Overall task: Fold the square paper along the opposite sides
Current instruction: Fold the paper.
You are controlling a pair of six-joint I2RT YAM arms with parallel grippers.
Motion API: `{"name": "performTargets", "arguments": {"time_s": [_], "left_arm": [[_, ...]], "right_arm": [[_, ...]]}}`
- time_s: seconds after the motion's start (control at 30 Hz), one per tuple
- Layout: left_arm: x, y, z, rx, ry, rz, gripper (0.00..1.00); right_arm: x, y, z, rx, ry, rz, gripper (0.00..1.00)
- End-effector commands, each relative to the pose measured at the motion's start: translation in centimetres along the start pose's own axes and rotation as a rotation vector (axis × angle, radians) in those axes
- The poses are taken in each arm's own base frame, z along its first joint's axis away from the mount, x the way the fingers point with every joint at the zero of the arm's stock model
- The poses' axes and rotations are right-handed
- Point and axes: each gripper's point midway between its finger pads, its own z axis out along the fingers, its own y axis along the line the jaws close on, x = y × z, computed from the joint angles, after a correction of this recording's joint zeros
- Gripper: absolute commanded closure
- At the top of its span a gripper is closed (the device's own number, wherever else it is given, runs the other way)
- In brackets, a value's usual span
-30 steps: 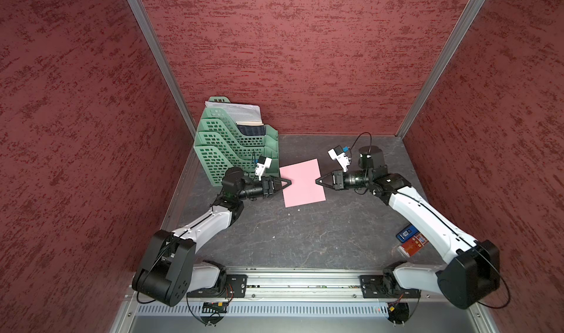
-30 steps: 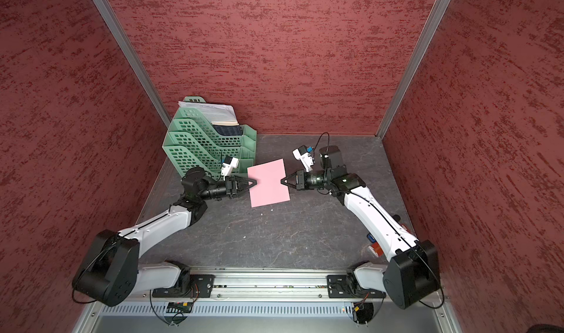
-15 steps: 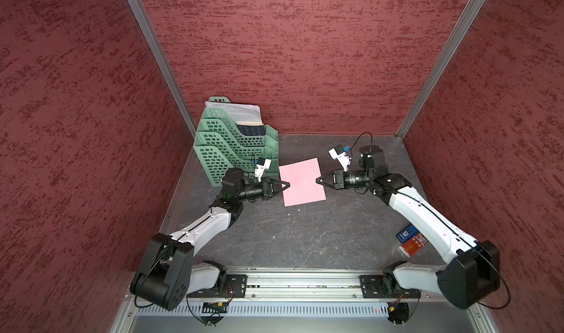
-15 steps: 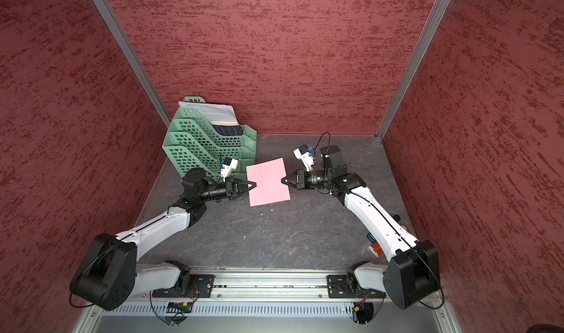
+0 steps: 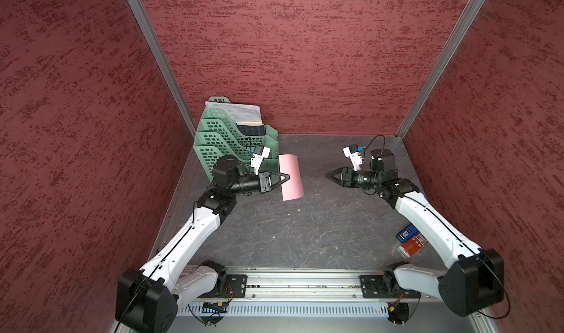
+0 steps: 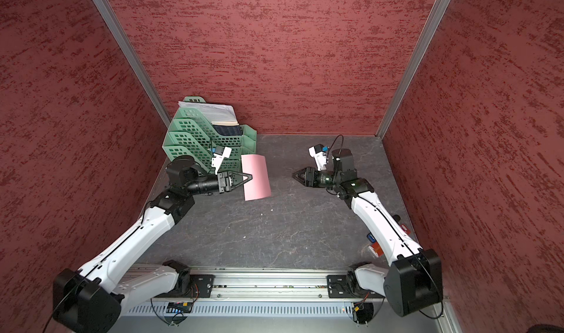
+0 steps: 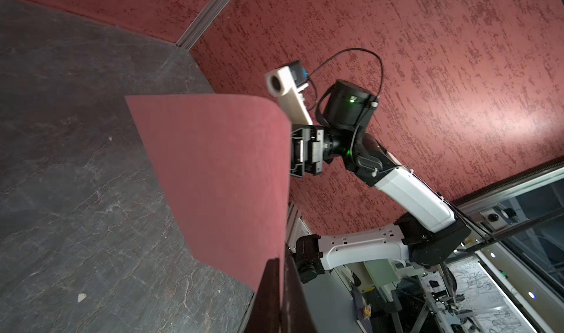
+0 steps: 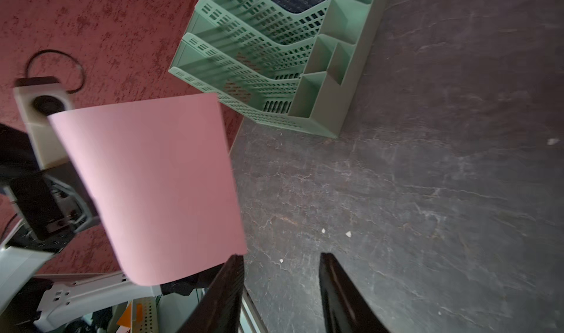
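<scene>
Pinching square paper (image 5: pixel 294 168): left end effector (image 5: pixel 287 176)

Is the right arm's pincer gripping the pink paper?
No: in a top view the right pincer sits clear of the pink paper, which the left pincer pinches at its edge.

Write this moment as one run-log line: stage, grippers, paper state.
stage: fold under way | left gripper: shut on square paper | right gripper: open, apart from it | square paper: curved over, not creased
</scene>
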Motion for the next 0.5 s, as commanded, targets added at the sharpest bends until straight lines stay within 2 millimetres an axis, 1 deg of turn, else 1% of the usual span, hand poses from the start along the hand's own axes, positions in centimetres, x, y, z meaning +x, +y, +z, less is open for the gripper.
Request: {"name": "performTargets", "arguments": {"time_s": [0.0,0.07,0.13,0.17,0.23,0.3,0.37,0.47], "left_arm": [[1.1,-1.3,0.2,0.031,0.063,0.042,1.0],[1.1,-2.6,0.6,0.071,0.075,0.055,1.0],[1.0,-3.5,0.7,0.101,0.075,0.065,1.0],[0.8,-3.9,0.8,0.115,0.07,0.072,1.0],[0.7,-4.0,0.9,0.116,0.066,0.075,1.0],[0.6,-3.1,1.1,0.086,0.06,0.065,1.0],[0.6,-1.4,1.3,0.031,0.053,0.036,1.0],[0.6,0.8,1.4,-0.019,0.038,0.0,1.0]], "right_arm": [[-1.2,-1.5,1.1,0.009,-0.045,-0.027,0.54],[-1.1,-1.9,2.3,-0.027,-0.025,-0.007,0.54],[-0.9,-1.9,3.6,-0.063,-0.001,0.003,0.53],[-0.7,-1.7,4.2,-0.078,0.012,0.002,0.52],[-0.6,-0.8,5.0,-0.11,0.023,-0.011,0.51],[-0.6,0.6,5.3,-0.152,0.028,-0.026,0.5],[-0.4,1.7,5.5,-0.192,0.036,-0.034,0.5],[-0.1,3.6,4.7,-0.251,0.033,-0.052,0.49]]}}
